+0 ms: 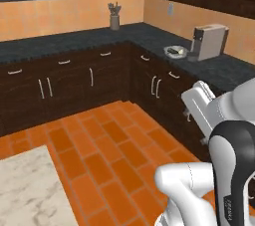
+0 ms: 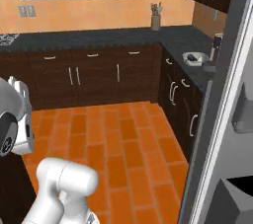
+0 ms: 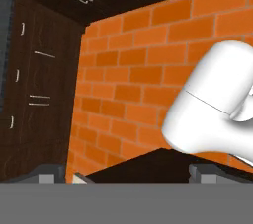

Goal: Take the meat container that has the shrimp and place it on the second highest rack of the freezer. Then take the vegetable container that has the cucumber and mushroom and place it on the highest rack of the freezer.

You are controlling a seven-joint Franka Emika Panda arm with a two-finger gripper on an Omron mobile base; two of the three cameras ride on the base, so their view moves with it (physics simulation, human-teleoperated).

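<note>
Orange floor tiles (image 3: 148, 70) lie right under your gripper (image 3: 127, 174), whose two fingertips stand spread wide with nothing between them. Left to right in the right base view you have the dark cabinets (image 2: 94, 77), the counter (image 2: 195, 70) with a dish (image 2: 195, 58), then the open freezer door (image 2: 217, 119). You can't tell yet where the shrimp container sits. Expect a light, stiff, slick box, probably; grip it across the rim or narrow sides, and keep it level
</note>
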